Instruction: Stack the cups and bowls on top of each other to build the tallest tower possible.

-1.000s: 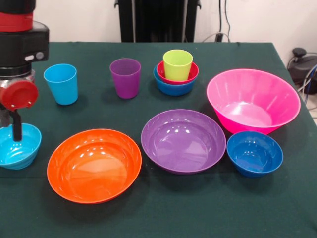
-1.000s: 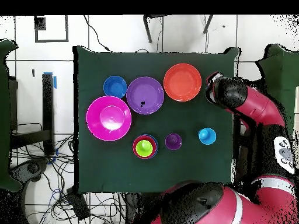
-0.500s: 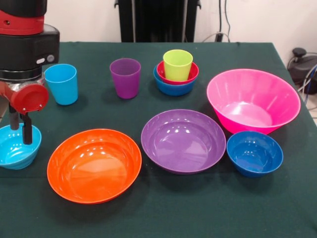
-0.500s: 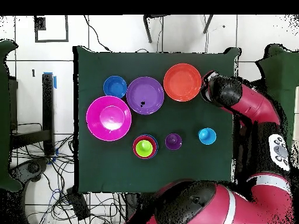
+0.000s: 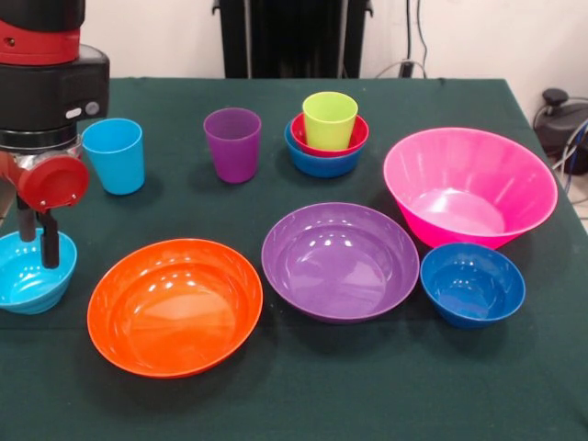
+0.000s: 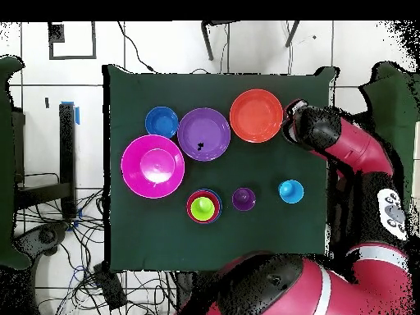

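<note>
The gripper (image 5: pixel 37 241) hung at the table's (image 5: pixel 303 386) left edge in the front view, its two dark fingers (image 5: pixel 50 246) reaching down into the cyan bowl (image 5: pixel 26 274); they stood a little apart, one on each side of the bowl's near wall, though whether they pinched the rim or merely straddled it could not be told. From overhead the arm's head (image 6: pixel 310 130) hid that bowl. The tower (image 5: pixel 326 135) stood toward the far middle: a lime cup (image 5: pixel 329 119) upright inside a red bowl (image 5: pixel 351 140), itself nested in a blue bowl (image 5: pixel 322 163). Just left of it was the purple cup (image 5: pixel 231 144), and farther left the light blue cup (image 5: pixel 114 155), both upright and apart from everything else. Nearer the camera sat the orange bowl (image 5: pixel 175 306) and the purple bowl (image 5: pixel 340 261), close beside each other. The pink bowl (image 5: pixel 469 186) stood at the right, with the dark blue bowl (image 5: pixel 472 284) just in front of it, close to the purple bowl's right rim. All the bowls lay mouth up.
</note>
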Motion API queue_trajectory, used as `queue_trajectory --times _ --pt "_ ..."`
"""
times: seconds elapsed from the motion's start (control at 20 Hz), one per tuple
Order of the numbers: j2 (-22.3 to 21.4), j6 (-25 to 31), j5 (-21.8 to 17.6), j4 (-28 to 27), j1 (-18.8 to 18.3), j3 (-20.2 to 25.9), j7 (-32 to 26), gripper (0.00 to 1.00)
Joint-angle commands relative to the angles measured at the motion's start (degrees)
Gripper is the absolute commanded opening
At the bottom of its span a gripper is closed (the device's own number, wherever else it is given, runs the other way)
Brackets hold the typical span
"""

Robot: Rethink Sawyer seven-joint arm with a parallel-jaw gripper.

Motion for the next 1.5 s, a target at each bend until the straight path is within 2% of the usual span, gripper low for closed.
queue_trajectory --times 0.05,0.35,0.95,1.5 --pt "2.17 3.77 0.62 -0.24 2.19 2.29 4.82 1.0" --pt "2.77 4.52 0.82 -1.61 3.54 1.09 5.65 1.0" --pt "4.46 4.53 0.66 -4.6 3.27 2.92 2.27 1.0" --pt "6.12 2.58 0.08 -5.05 1.18 5.95 -1.12 1.0"
